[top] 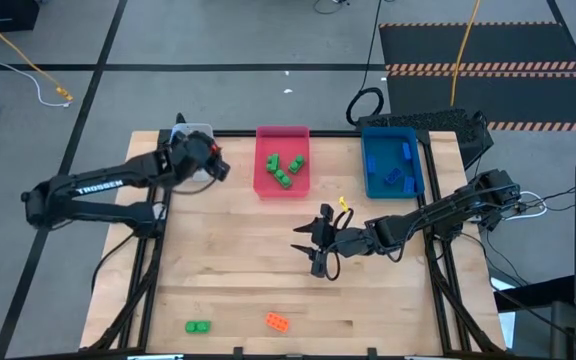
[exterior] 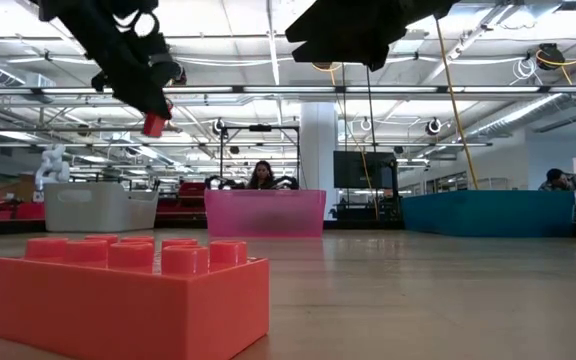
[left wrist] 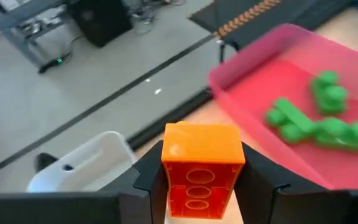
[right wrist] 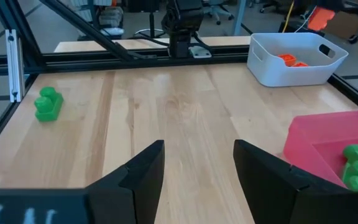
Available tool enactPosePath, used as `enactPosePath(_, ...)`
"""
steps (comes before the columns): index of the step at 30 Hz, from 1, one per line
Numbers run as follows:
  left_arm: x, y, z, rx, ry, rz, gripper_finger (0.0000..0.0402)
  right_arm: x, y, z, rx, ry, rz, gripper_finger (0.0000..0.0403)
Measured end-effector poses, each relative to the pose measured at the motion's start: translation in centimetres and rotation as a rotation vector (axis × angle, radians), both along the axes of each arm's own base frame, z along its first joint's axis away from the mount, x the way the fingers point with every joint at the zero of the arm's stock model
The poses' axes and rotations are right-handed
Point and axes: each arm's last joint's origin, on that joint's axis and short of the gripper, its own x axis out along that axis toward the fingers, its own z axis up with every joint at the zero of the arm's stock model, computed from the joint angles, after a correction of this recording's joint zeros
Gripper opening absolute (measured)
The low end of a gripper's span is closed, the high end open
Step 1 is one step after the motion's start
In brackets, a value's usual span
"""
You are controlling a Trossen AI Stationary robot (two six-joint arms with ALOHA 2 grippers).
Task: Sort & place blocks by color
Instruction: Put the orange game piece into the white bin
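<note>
Left arm stretches across the table's left side toward the back. Left gripper (top: 211,160) is raised over the far-left corner, just beside the white plastic bin (top: 200,133), its fingers clamped on a small orange studded plastic brick (left wrist: 199,168). In the left wrist view the brick sits upright between the two dark fingers (left wrist: 146,180), its hollow underside facing the camera. In the low view the gripper hangs high above the table with the brick at its tip, above the white bin.

Right arm reaches in from the right edge, bent at the elbow, with the right gripper (top: 315,243) over mid-table. Its fingers are spread apart, nothing between them. It points toward the table's left side.

The pink rectangular plastic tray (top: 265,180) stands at back centre and holds several green studded bricks (top: 286,168). The blue rectangular plastic tray (top: 371,185) at back right holds blue studded bricks (top: 398,170). The white bin already has orange pieces (right wrist: 289,60) in it, seen from the right wrist.

Loose on the light wooden table (top: 228,270) near the front edge: one green studded brick (top: 198,326) at front left and one orange studded brick (top: 277,321) just right of it, well apart from both grippers. The latter fills the low view's foreground.
</note>
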Motion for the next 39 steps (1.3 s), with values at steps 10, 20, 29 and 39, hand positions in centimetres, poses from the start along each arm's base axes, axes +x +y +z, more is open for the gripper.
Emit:
enactPosePath(10, -2.4, 6.2, -2.5, -0.163, 0.08, 0.237, 0.014, -0.1, 0.0, 0.3, 0.002, -0.007, 0.0, 0.0187)
enactPosePath(20, -4.2, 10.1, -5.8, -0.329, 0.187, 0.341, 0.0143, -1.3, 0.8, 2.0, 0.016, -0.056, 0.036, 0.0187)
enactPosePath(29, -4.6, 10.3, -6.2, -0.413, 0.161, 0.301, 0.0229, -1.7, 1.2, 2.2, -0.006, -0.052, 0.058, 0.0187)
enactPosePath(39, -3.9, 9.6, -5.8, -0.408, 0.155, 0.229, 0.0296, -1.7, 1.1, 2.0, -0.015, -0.029, 0.055, 0.0187)
